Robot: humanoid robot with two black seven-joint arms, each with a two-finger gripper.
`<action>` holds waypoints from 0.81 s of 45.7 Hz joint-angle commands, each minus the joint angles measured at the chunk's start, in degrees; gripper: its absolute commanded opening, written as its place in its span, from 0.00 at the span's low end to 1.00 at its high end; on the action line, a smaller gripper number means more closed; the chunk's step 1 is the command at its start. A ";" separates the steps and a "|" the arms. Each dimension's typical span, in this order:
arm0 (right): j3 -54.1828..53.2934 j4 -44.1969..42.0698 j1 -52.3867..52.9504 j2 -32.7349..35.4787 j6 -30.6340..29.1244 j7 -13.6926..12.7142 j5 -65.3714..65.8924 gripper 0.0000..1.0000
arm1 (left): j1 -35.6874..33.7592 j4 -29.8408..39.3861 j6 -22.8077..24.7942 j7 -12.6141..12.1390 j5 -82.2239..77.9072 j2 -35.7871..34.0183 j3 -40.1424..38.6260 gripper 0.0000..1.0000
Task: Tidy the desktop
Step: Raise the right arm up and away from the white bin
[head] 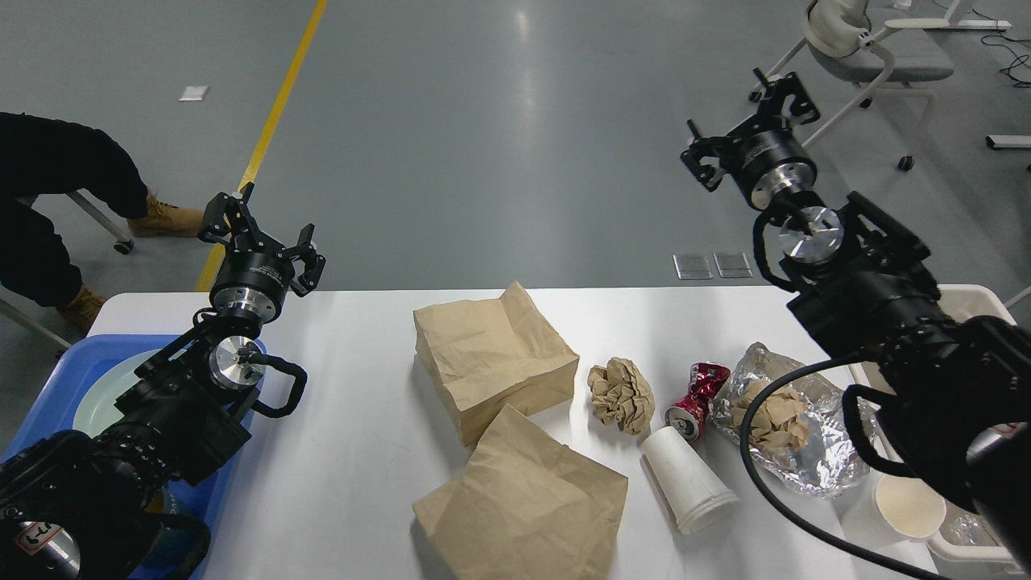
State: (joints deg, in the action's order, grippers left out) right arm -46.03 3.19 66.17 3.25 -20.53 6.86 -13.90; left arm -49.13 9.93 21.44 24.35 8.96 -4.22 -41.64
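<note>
The white desktop (354,403) holds two brown paper bags, one at the back (491,354) and one at the front (523,499). Right of them lie a crumpled brown paper ball (621,394), a crushed red can (697,399), a white paper cup on its side (687,478), and crumpled foil with brown paper in it (785,427). A second white cup (900,507) stands upright at the right. My left gripper (262,234) is open and empty above the desktop's back left edge. My right gripper (749,117) is open and empty, raised high beyond the desktop's back right.
A blue tray (56,379) with a pale plate sits at the left under my left arm. A beige bin (970,310) stands at the right edge behind my right arm. A person's legs (56,201) and an office chair (862,56) stand on the floor beyond.
</note>
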 commanded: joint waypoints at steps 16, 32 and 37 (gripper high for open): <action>8.84 0.24 8.97 7.38 5.33 -0.09 1.07 1.00 | 0.00 0.00 0.00 -0.01 0.00 0.00 -0.02 0.96; 14.90 0.15 8.80 10.19 2.87 0.09 2.03 1.00 | 0.00 0.00 0.00 -0.01 0.00 0.00 0.07 0.96; 22.81 1.73 10.29 14.66 1.55 0.09 5.54 1.00 | 0.00 0.00 0.00 -0.01 0.00 0.00 0.07 0.96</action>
State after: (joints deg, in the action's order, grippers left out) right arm -30.24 3.48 75.15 13.99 -17.82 6.94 -11.35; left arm -49.13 9.93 21.44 24.35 8.96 -4.22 -41.60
